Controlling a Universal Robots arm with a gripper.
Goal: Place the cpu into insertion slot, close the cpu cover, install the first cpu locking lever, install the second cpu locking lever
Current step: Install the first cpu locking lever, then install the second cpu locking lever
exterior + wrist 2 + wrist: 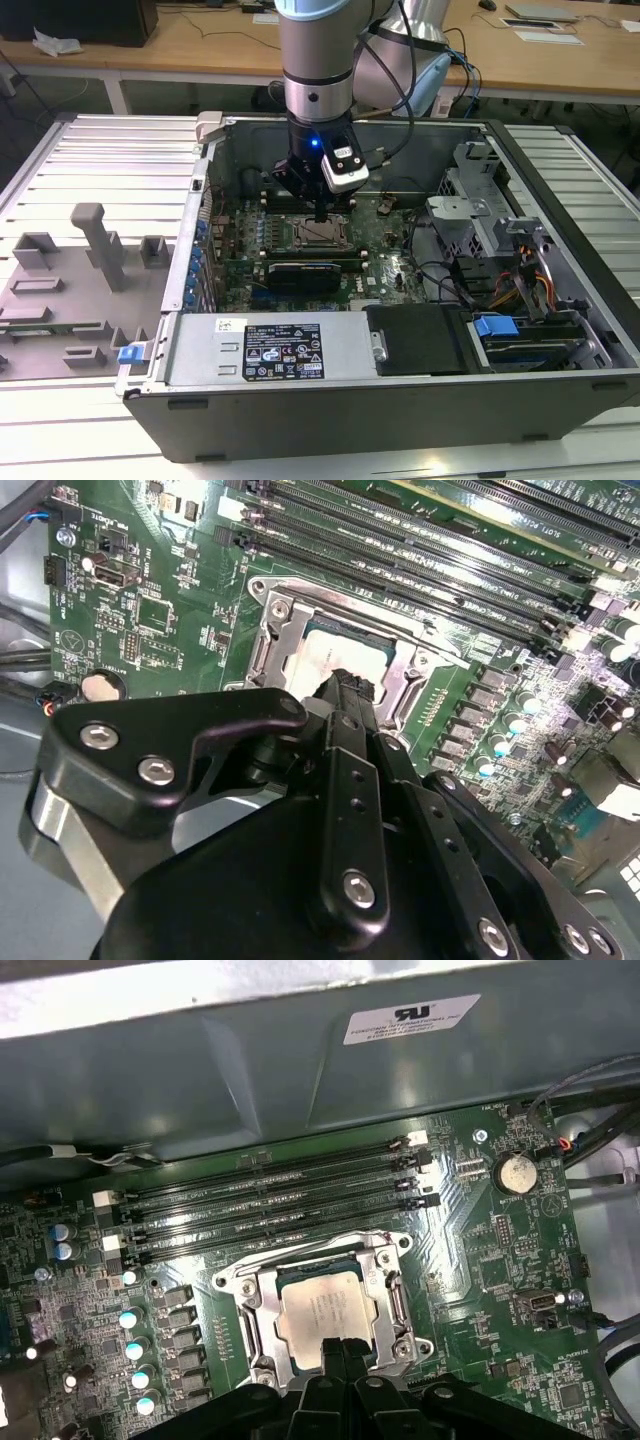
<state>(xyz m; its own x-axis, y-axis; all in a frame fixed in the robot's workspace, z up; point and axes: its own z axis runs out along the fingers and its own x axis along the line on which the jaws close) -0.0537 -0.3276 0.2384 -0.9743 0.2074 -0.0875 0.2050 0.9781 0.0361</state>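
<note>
1. The cpu [325,1312] lies flat in the insertion slot [250,1335], silver top up, with the cpu cover [392,1305] closed down around it as a metal frame. The gripper [342,1352] sits over the socket, its tips over the rim of the chip.
2. In the second wrist view the gripper [345,695] tips reach down onto the cpu [335,650] edge inside the cover [272,645].
3. The socket sits on a green motherboard [500,1250], just beside 4 long memory slots [270,1195]. In the exterior view the board lies inside an open computer case [300,400] on a slatted metal table [80,150], with a grey fixture block [90,250] towards that view's left and wooden desks [200,40] behind.
4. The fingers are together, tips meeting in a narrow point with nothing seen held between them.
</note>
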